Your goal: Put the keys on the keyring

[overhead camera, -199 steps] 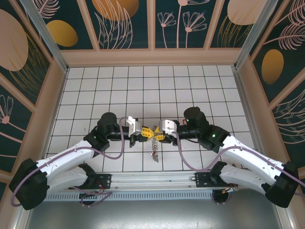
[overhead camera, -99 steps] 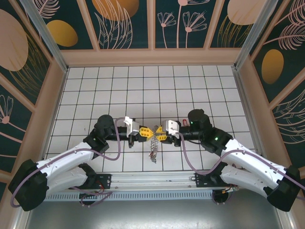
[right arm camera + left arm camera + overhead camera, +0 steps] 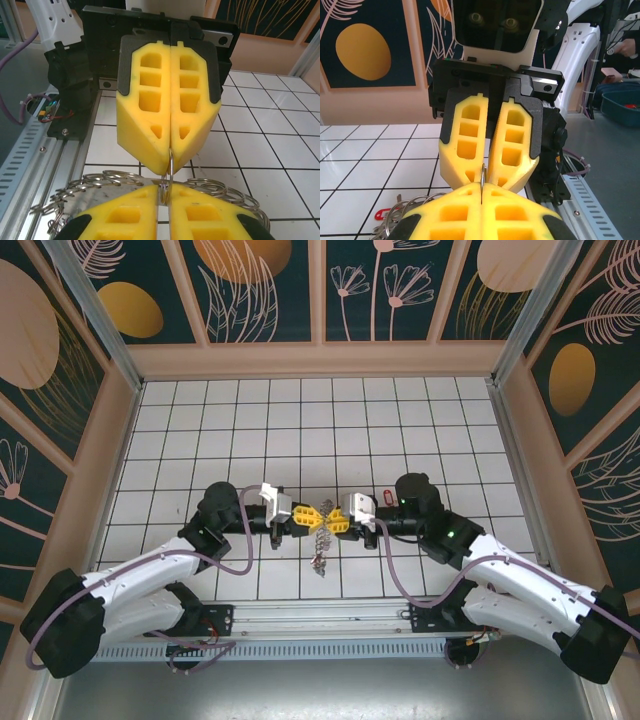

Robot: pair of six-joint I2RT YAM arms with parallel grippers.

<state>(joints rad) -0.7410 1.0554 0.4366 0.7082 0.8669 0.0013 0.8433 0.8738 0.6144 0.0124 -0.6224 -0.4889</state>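
Left gripper [image 3: 306, 517] and right gripper [image 3: 332, 518] meet tip to tip mid-table, the left pinched shut on a small ring, the right still closing on it; the keyring [image 3: 321, 538] trails from between them toward the near edge

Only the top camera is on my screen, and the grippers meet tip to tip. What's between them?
Observer: A small ring, standing on edge; the left gripper pinches it and the right gripper is still closing on it.
Operator: Where's the keyring?
Observer: The keyring is close under the right gripper's fingers, its rim fringed with silvery loops.
Operator: Any keys?
Observer: One red key head shows beside those loops; threaded or not, I can't tell.
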